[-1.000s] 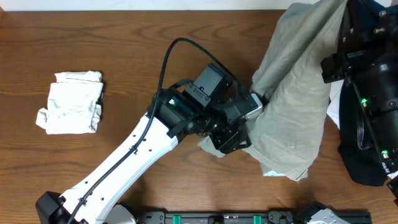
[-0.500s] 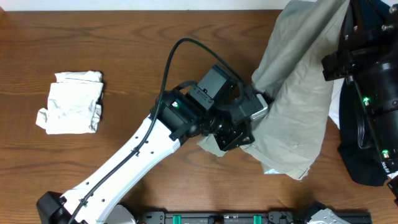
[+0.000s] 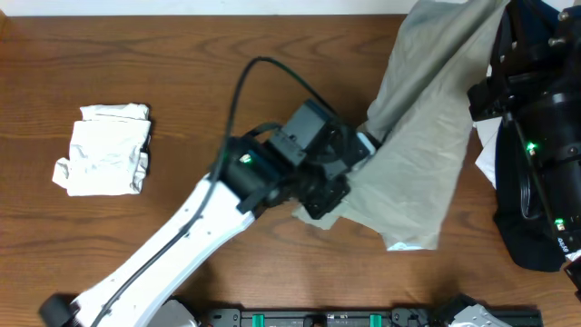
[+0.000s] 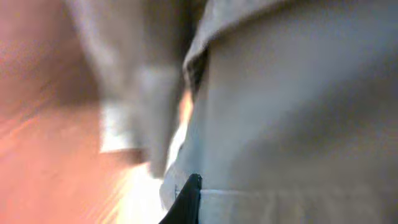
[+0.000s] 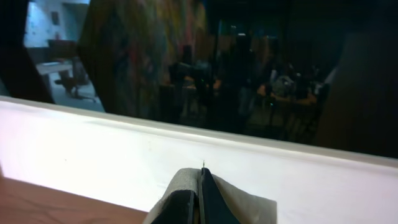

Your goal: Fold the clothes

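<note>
**Cloths, several; grippers, two**

One khaki cloth (image 3: 427,136) hangs from top right down onto the wooden table (image 3: 182,73), pinched tight between the fingers of the right gripper (image 5: 199,199). One white cloth (image 3: 107,150) lies folded, far left. The left gripper (image 3: 354,168) sits at the khaki cloth's left edge, closed on it. White ledge (image 5: 124,149), dark window (image 5: 249,74) behind

Khaki garment (image 3: 427,136), wht cloth (image 3: 104,150), brn table (image 3: 182,73)

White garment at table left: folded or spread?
Folded, roughly: the white garment lies as a compact layered bundle with uneven edges.
</note>
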Controlling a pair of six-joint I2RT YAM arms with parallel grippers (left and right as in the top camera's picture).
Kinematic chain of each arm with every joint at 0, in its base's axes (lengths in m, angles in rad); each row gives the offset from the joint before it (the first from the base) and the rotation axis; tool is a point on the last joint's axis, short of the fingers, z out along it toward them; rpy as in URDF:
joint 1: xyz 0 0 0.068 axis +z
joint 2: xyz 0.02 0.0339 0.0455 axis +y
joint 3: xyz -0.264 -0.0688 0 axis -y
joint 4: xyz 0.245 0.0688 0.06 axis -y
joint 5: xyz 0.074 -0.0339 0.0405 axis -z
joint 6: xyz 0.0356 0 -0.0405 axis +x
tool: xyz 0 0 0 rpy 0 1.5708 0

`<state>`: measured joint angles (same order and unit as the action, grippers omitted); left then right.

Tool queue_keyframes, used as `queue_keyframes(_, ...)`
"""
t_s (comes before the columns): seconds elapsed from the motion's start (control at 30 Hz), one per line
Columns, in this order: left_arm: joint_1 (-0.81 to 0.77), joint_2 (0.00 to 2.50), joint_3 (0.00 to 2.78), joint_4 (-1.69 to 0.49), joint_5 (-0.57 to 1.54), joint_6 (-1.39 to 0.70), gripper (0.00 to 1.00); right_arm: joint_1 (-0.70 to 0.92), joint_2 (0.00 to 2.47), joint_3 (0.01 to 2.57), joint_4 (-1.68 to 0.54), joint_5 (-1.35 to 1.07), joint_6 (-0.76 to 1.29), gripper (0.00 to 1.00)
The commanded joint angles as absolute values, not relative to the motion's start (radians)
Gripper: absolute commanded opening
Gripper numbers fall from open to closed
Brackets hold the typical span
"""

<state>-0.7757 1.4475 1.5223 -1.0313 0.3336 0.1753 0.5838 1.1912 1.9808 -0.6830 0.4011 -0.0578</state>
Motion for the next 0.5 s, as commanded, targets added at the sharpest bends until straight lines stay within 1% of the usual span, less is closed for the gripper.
queue_keyframes(0.0,-0.729,1.326,1.63,-1.061,0.178,0.143,0.06,0.569,1.164,1.99,-0.702,0.498,-0.038,0.01)
queue_keyframes(0.27,-0.552,1.14,1.802,-1.148,0.096,0.094,0.06,0.57,1.14,1.99,-0.826,0.61,-0.037,0.01)
queue_keyframes(0.47,-0.507,1.058,1.881,-1.191,0.056,0.065,0.06,0.57,1.098,1.99,-0.898,0.64,0.011,0.01)
